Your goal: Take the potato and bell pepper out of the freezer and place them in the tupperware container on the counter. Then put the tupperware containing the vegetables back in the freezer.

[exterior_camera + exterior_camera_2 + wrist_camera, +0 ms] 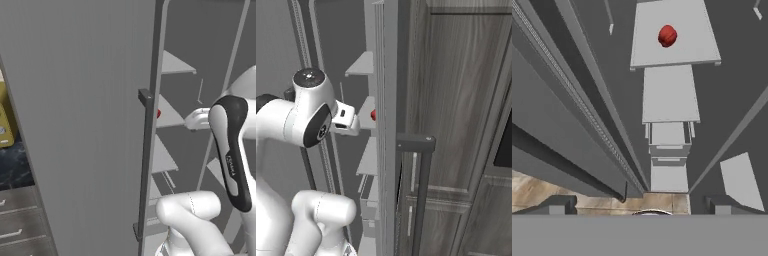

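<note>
A: Hand view first, left to right: the freezer door's edge (567, 100) runs along the left, then the stack of thin grey shelves (669, 92) down the middle, with the bell pepper (667, 36) sitting on the nearest shelf near the top. Why is the camera staring down the stack like that?

B: My guess is the hand is tipped to look along the shelves from inside the open freezer (80, 120), lining up on the pepper. The gripper (639, 202) has its two dark tips spread wide at the bottom corners, with nothing between them.

A: And from the left base camera?

B: The door stands swung out on the left, its bar handle (146, 150) next, the red pepper peeking past it, then the arm reaching in. Pepper and gripper are well apart.

A: The potato?

B: I can't make one out.
</note>
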